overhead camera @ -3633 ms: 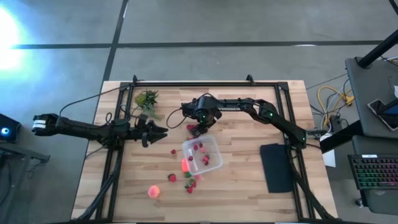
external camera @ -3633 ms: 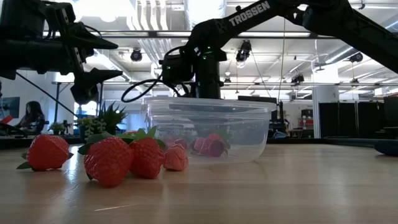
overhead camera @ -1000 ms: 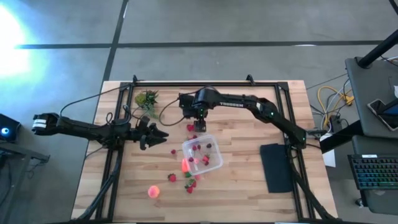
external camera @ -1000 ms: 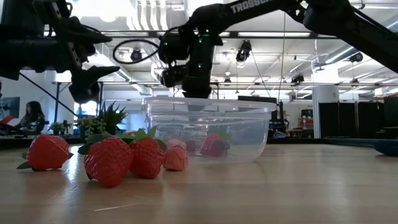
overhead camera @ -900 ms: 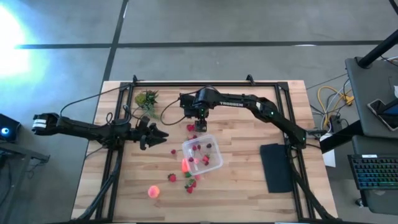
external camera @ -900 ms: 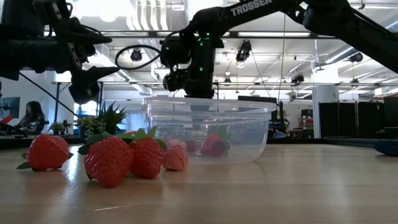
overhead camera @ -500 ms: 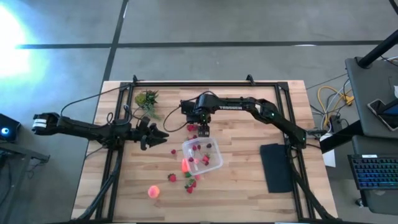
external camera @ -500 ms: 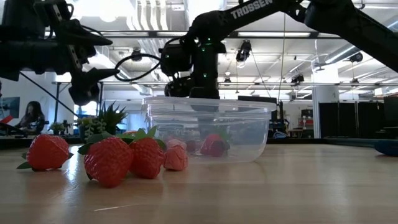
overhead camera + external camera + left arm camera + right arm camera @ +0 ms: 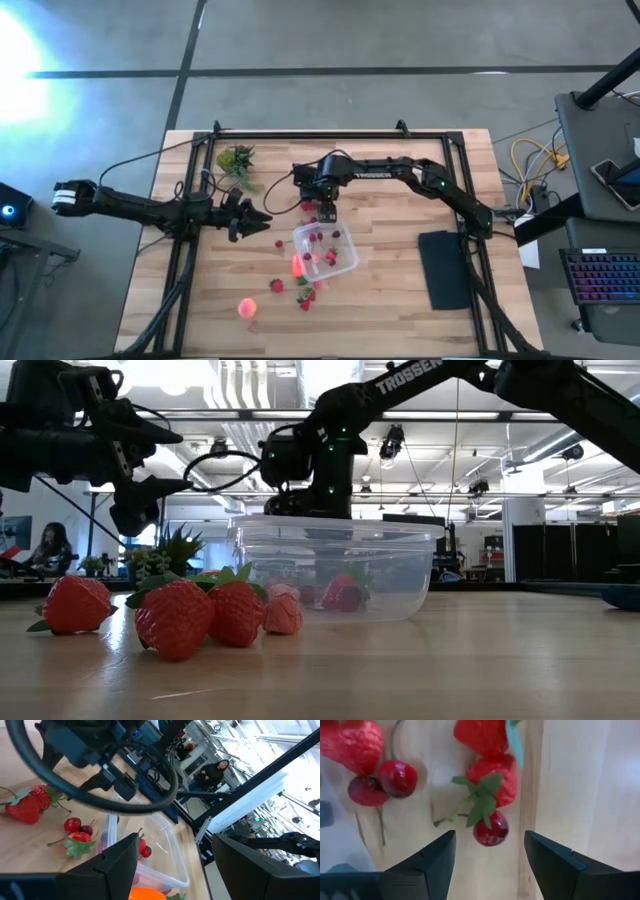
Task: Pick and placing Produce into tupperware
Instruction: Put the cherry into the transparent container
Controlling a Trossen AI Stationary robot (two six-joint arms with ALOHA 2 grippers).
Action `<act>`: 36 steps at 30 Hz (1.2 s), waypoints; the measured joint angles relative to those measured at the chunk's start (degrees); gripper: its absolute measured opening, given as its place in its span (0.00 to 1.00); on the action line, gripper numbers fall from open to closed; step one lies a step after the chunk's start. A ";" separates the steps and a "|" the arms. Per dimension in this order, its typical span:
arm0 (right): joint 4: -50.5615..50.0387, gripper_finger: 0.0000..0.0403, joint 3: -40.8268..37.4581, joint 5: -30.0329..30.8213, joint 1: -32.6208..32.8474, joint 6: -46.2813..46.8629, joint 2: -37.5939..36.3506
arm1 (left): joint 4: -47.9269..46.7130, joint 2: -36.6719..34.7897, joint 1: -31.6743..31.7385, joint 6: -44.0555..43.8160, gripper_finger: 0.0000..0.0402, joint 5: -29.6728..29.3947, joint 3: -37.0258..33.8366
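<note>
The clear square tupperware sits at mid-table with several red berries inside. Loose strawberries lie by its near-left corner, one to its left, and some beyond its far edge. The orange-pink fruit rests near the table's near edge. My right gripper hangs open, pointing down over a strawberry and cherries just beyond the tupperware's far side. My left gripper waits open, left of the tupperware.
A green leafy clump lies at the far left of the table. A flat black pad lies on the right. A black frame runs along the table's far edge and sides. People stand in the room behind.
My right gripper has barely shifted and is still just above the loose berries at the tupperware's far side. It has stayed open. The tupperware has not moved, but some berries in it have.
</note>
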 joint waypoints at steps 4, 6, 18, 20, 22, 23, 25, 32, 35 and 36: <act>1.18 0.57 0.09 -0.05 0.04 -0.36 -0.11 | -0.02 0.11 -0.01 -0.02 0.59 0.04 0.00; 1.46 0.57 0.01 -0.05 0.01 -0.34 -0.11 | 0.04 0.14 -0.01 -0.02 0.59 -0.01 0.00; 2.16 0.51 -3.57 -0.03 0.15 -0.34 -0.11 | 0.02 0.74 0.00 -0.20 0.59 -0.51 -0.02; 2.60 0.49 -3.41 -0.05 0.15 -0.32 -0.11 | 0.05 0.94 -0.01 -0.25 0.59 -0.53 -0.02; 3.64 0.47 -2.72 -0.02 0.15 -0.34 -0.11 | 0.02 1.34 -0.01 -0.28 0.59 -0.55 -0.02; 4.04 0.46 -2.46 -0.01 0.15 -0.34 -0.11 | 0.00 1.47 -0.01 -0.28 0.59 -0.55 -0.02; 4.99 0.45 -1.99 0.01 0.12 -0.34 -0.11 | 0.07 1.63 0.00 -0.38 0.59 -0.55 -0.02; 4.83 0.42 -3.39 0.11 0.01 -0.80 -0.11 | 0.07 1.67 0.01 -0.46 0.59 -0.55 -0.02; 4.91 0.41 -4.09 0.12 0.01 -0.97 -0.15 | 0.07 1.89 -0.01 -0.46 0.59 -0.55 -0.02; 5.00 0.41 -4.16 0.13 0.01 -0.97 -0.17 | 0.07 1.98 0.00 -0.46 0.59 -0.55 -0.02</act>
